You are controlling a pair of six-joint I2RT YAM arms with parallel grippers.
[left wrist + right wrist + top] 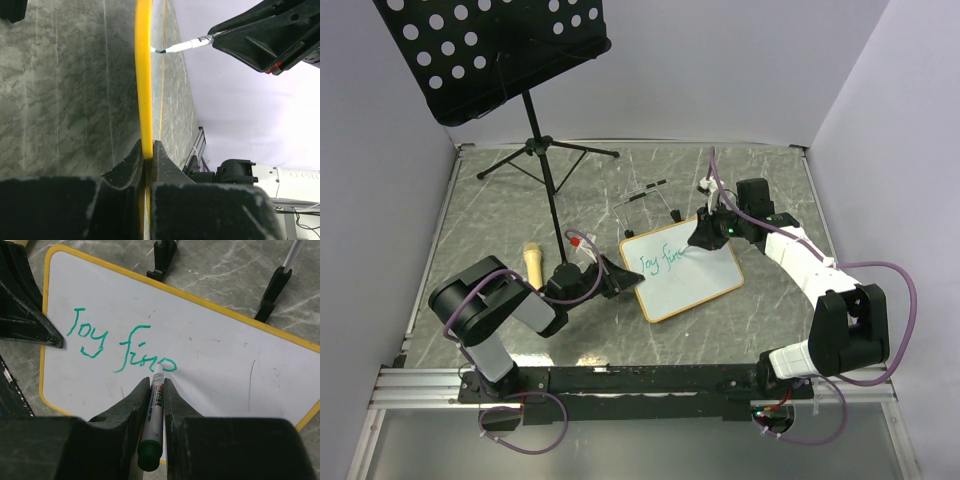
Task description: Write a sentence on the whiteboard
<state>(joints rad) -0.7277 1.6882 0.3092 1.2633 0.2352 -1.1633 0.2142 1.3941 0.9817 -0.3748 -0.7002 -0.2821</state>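
Top view: whiteboard [708, 278] is held with its left edge up off the bench [775, 185], about centre, turned so its long side runs from 8 to 2 o'clock. Left fingers [632, 283] come in from 9 o'clock and are closed on the board's left frame edge. Right fingers [699, 240] sit over the board's far edge at about 12 o'clock, clamped on a marker [690, 248] with its tip down on the white face. Green writing [658, 263] runs across the left half and ends at the tip. A wire stand [645, 200] sits just beyond the board at 12 o'clock. A black music stand [548, 175] is at 11 o'clock of the bench, well apart from the board.

Left wrist view: board seen edge-on. The yellow frame rises straight to 12 o'clock out of the fingertips, which pinch it from both sides with no gap. Right fingers enter from 2 o'clock with the marker nose pointing at the board. Can't tell contact from here.

Right wrist view: marker held tight between both fingers, white barrel, green end toward the camera, tip at 12 o'clock touching the board at the last letter. Text reads roughly "Toy fino". Left fingers grip the frame at 9 o'clock. The wire stand's two black feet stand just off the far edge, at 12 and 2 o'clock.
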